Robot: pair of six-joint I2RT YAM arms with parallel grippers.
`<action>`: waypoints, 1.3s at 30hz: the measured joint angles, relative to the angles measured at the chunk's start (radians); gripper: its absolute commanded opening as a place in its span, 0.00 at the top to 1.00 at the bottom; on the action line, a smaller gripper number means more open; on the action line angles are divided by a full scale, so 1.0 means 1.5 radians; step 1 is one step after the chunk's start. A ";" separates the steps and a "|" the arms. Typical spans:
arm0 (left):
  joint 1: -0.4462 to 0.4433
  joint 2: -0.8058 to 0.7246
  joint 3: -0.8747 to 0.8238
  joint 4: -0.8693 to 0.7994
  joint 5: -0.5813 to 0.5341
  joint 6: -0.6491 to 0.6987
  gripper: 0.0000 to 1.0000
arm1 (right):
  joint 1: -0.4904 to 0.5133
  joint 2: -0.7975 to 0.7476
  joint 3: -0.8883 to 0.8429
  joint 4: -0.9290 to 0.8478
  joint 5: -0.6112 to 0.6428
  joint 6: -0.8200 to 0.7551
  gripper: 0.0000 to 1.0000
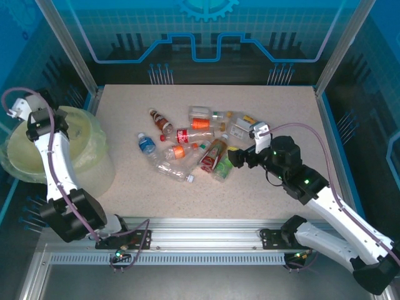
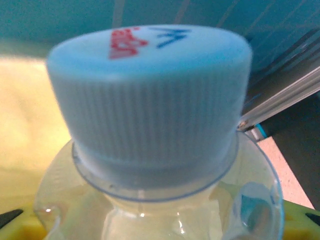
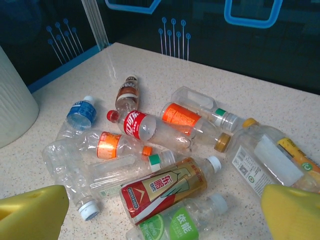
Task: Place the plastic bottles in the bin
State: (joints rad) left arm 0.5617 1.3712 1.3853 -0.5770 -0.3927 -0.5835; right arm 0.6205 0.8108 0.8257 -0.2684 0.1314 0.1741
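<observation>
From above and behind the near edge, the top camera looks down on the whole tabletop (image 1: 287, 187), with the bin (image 1: 94, 134) off its left edge. The right wrist camera hangs low over the right side, facing the far left corner across the same heap of plastic bottles (image 1: 215, 153) (image 3: 162, 187), with the bin (image 3: 12, 100) again at frame left. The left wrist camera sits hard against a pale blue bottle cap (image 2: 150, 100).

Robot lab cell, glass walls (image 1: 206, 37), aluminium frame (image 1: 67, 47), speckled table (image 1: 262, 194)
</observation>
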 measured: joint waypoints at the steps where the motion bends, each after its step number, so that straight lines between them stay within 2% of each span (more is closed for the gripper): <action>1: 0.000 0.001 -0.014 0.003 0.012 -0.012 0.43 | 0.000 -0.010 -0.003 0.000 0.001 0.000 0.00; 3: 0.000 0.004 -0.035 0.008 0.037 -0.034 0.41 | 0.000 -0.025 -0.008 0.000 0.003 0.000 0.00; 9: 0.000 0.020 -0.046 0.028 0.085 -0.085 0.24 | -0.006 -0.045 -0.018 -0.009 0.026 0.011 0.00; 22: 0.000 0.012 -0.046 0.024 0.124 -0.097 0.12 | -0.045 0.008 -0.020 -0.050 0.100 0.124 0.00; 27: 0.000 -0.051 -0.046 0.024 0.162 -0.082 0.10 | -0.068 0.076 -0.031 -0.061 0.101 0.215 0.00; 33: 0.000 -0.139 -0.046 0.024 0.198 -0.057 0.02 | -0.068 0.165 -0.056 -0.069 0.071 0.367 0.00; 39: -0.010 -0.192 -0.047 0.024 0.308 -0.030 0.01 | -0.006 0.252 -0.066 -0.050 0.060 0.477 0.00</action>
State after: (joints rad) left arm 0.5465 1.0832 1.3151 -0.5404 0.0700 -0.6289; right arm 0.6121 1.1893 0.7269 -0.3431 0.2207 0.8898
